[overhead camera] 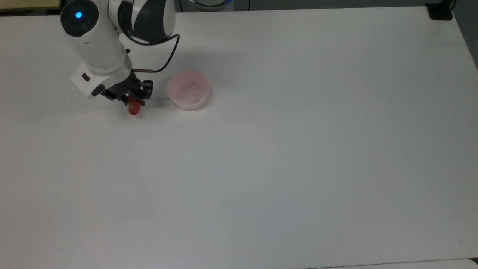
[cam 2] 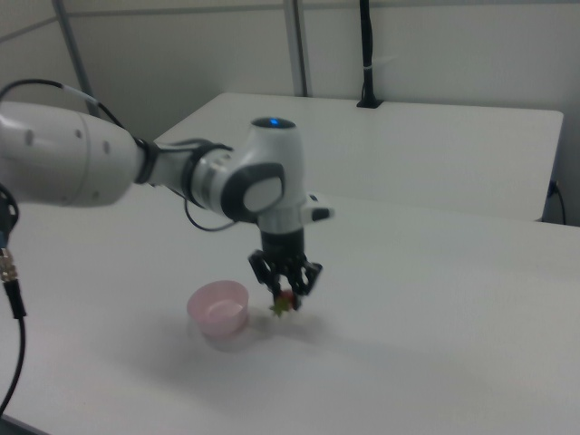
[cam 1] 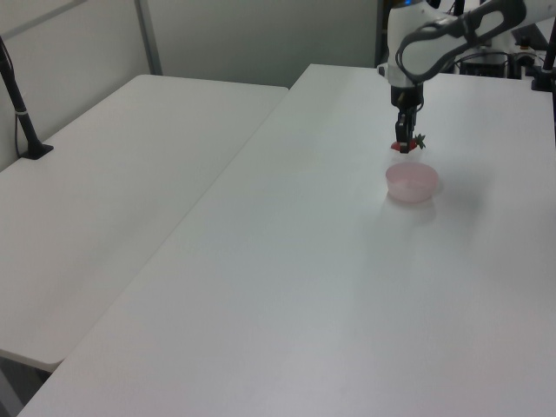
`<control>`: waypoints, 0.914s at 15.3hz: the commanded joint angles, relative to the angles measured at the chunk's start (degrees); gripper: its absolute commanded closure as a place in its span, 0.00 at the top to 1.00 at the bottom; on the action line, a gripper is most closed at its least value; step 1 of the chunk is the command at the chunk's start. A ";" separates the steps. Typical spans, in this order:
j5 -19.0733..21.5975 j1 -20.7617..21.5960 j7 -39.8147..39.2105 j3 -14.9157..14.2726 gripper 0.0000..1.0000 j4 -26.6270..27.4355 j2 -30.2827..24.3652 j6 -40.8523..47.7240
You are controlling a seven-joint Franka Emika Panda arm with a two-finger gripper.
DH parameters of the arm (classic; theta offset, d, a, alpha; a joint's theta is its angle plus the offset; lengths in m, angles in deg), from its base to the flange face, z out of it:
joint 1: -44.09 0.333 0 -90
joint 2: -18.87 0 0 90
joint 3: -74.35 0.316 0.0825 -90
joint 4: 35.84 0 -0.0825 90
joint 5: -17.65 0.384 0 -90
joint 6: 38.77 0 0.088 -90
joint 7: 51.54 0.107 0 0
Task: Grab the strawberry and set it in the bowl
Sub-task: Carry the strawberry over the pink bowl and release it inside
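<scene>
On the white table [overhead camera: 298, 149], the pale pink bowl [overhead camera: 188, 89] sits upright just right of the gripper [overhead camera: 131, 100] in the top view. The gripper's fingers are clamped on the strawberry [overhead camera: 134, 106] (red tip pointing sideways), lifted clear of the tabletop in the right view, beside the bowl, not over it.
</scene>
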 commanded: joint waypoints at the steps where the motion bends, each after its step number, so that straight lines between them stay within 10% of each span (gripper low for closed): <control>1: 0.78 1.03 0.57 3.28 0.21 1.30 -7.44 10.05; 12: -0.18 4.37 5.75 7.51 0.25 1.48 -3.67 14.91; 14: -0.18 4.37 5.75 7.51 0.67 1.39 -3.59 14.91</control>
